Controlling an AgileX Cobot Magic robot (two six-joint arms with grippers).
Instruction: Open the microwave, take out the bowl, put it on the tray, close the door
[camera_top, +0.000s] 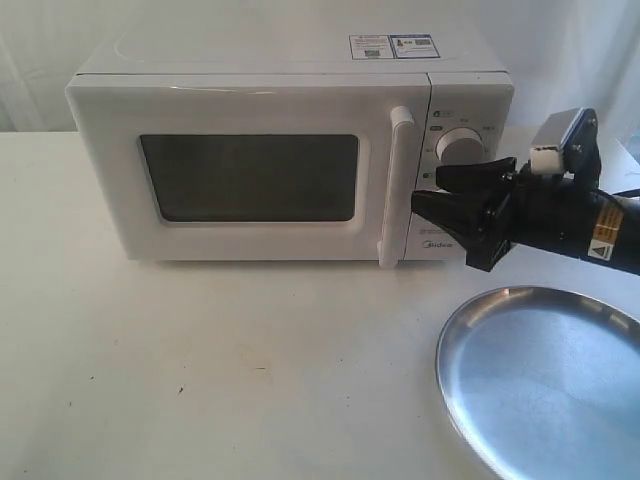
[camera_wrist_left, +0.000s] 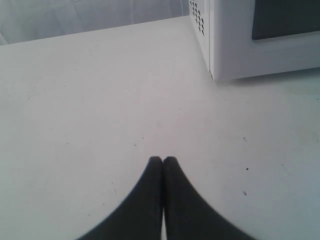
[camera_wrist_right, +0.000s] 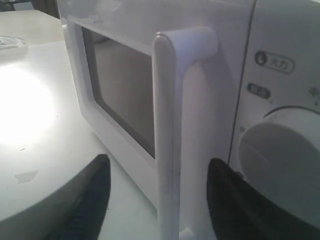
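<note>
The white microwave (camera_top: 290, 70) stands at the back of the table, its door (camera_top: 250, 108) shut, with a dark window and a tall white bar handle (camera_top: 395, 185). My right gripper (camera_top: 428, 187) is open right at the handle. In the right wrist view the handle (camera_wrist_right: 167, 125) stands between the two black fingers (camera_wrist_right: 95, 195), apart from both. The silver tray (camera_top: 545, 375) lies at the front right. The bowl is hidden. My left gripper (camera_wrist_left: 162, 161) is shut on nothing, well above the table and away from the microwave. It is outside the exterior view.
The white table (camera_top: 200, 370) stretches out in front of the microwave. The control panel with a round knob (camera_top: 460, 145) is right of the handle, close to my right gripper. A white curtain hangs behind.
</note>
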